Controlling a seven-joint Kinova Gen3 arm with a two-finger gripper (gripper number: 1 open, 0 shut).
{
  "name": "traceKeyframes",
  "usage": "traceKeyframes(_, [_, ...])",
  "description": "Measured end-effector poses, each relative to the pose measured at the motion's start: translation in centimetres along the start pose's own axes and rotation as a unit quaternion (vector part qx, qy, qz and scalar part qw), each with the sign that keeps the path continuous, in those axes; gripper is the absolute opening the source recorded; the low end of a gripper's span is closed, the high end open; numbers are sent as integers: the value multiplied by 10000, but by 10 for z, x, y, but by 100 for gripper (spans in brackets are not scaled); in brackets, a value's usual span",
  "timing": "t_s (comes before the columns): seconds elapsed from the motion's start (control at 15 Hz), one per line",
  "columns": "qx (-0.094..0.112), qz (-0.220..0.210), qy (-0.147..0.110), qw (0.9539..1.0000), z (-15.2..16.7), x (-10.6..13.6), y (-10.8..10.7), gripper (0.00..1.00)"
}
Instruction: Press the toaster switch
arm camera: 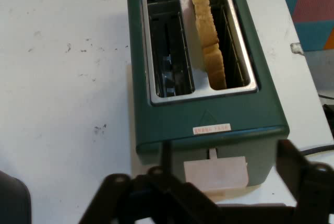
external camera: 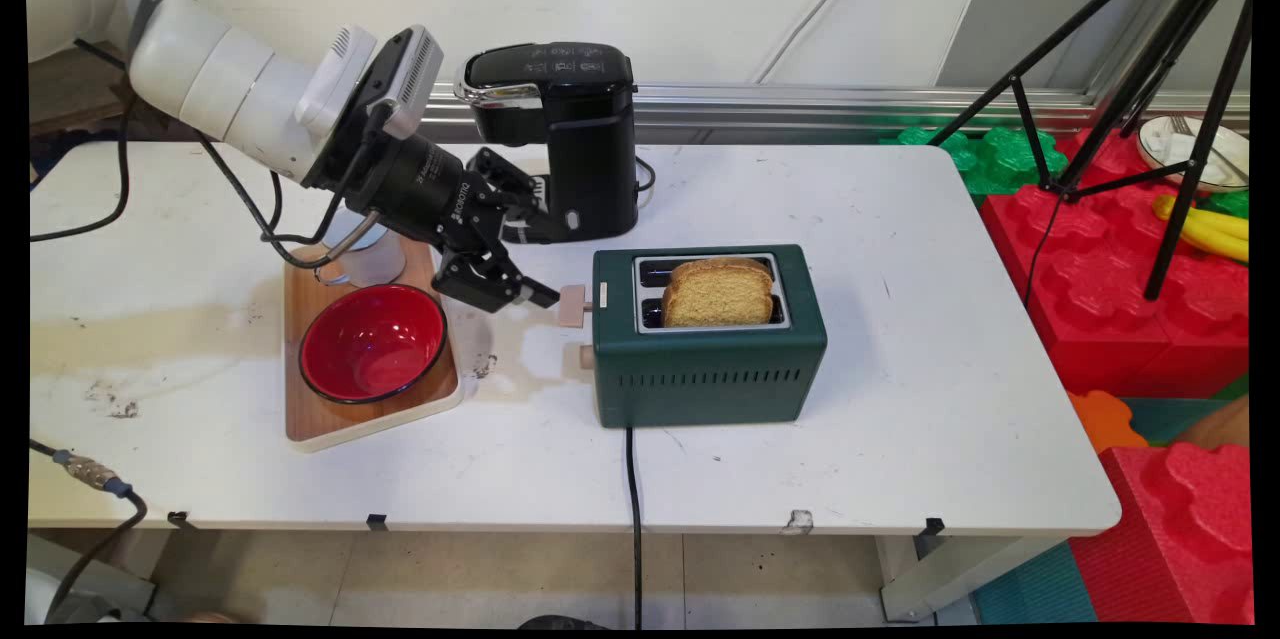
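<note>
The gripper hangs low over the white counter, its fingers spread apart, close to the pale lever at the left end of the green toaster; whether they touch the lever cannot be told; a bread slice stands upright in one slot; a red bowl sits on a wooden board beside the gripper; a black coffee machine stands behind.
</note>
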State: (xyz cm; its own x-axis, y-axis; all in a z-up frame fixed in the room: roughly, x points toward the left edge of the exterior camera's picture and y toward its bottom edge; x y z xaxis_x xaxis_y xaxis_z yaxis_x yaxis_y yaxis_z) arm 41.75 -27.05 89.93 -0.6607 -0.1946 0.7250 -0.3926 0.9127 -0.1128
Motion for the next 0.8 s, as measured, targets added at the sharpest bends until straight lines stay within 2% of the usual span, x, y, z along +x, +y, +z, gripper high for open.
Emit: traceKeyframes(0.8, [-92,-72,-69,9999,10,-14,-3,0])
